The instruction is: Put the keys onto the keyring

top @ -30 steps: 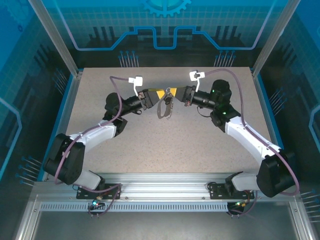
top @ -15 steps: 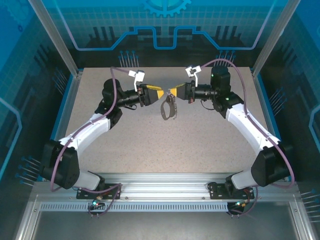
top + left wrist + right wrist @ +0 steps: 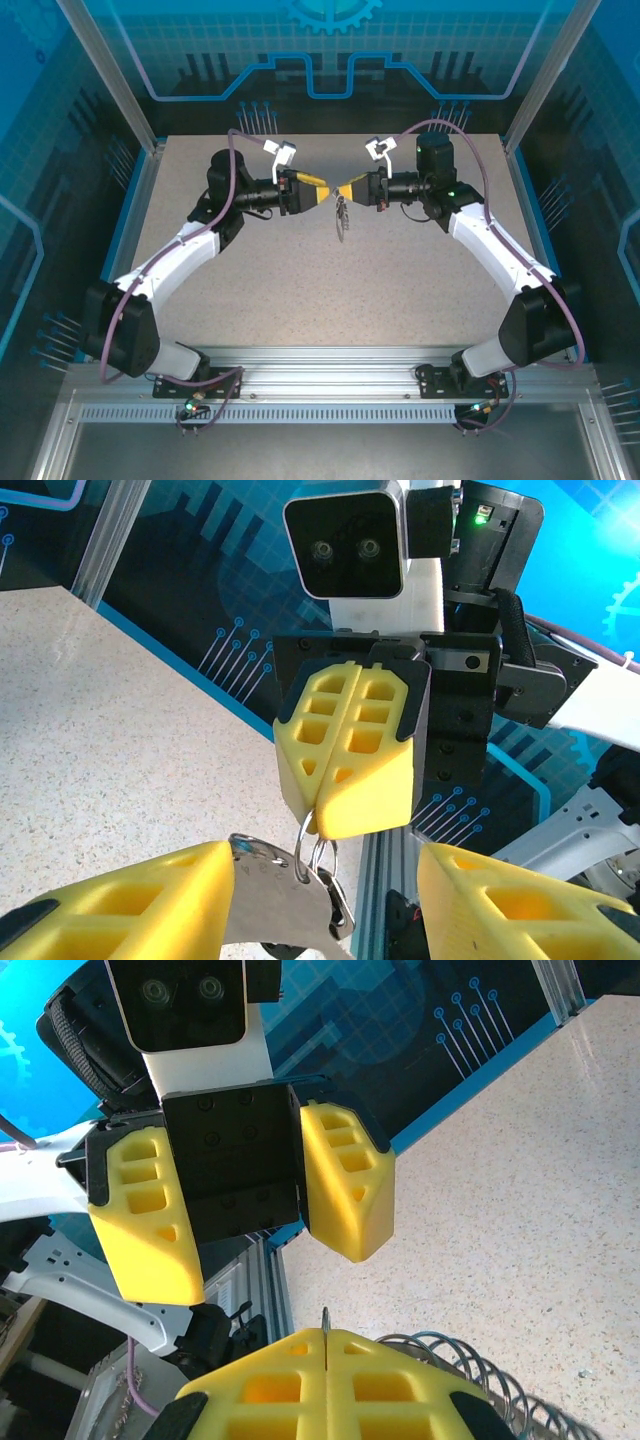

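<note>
Upper centre of the top view: the right gripper [image 3: 347, 189] is clamped shut on the small wire rings [image 3: 315, 845] at the top of the keyring [image 3: 342, 216], which hangs below it. The left gripper [image 3: 318, 192] faces it, jaws apart just short of the hanging metal. We judge this to be the threading step. We cannot pick out the key, so the next move calls for finding it, then fine alignment with the ring.

It was a robotics lab cell. Aluminium frame posts [image 3: 110, 80] and blue circuit-print panels [image 3: 420, 40] enclosed a speckled table [image 3: 330, 290].
</note>
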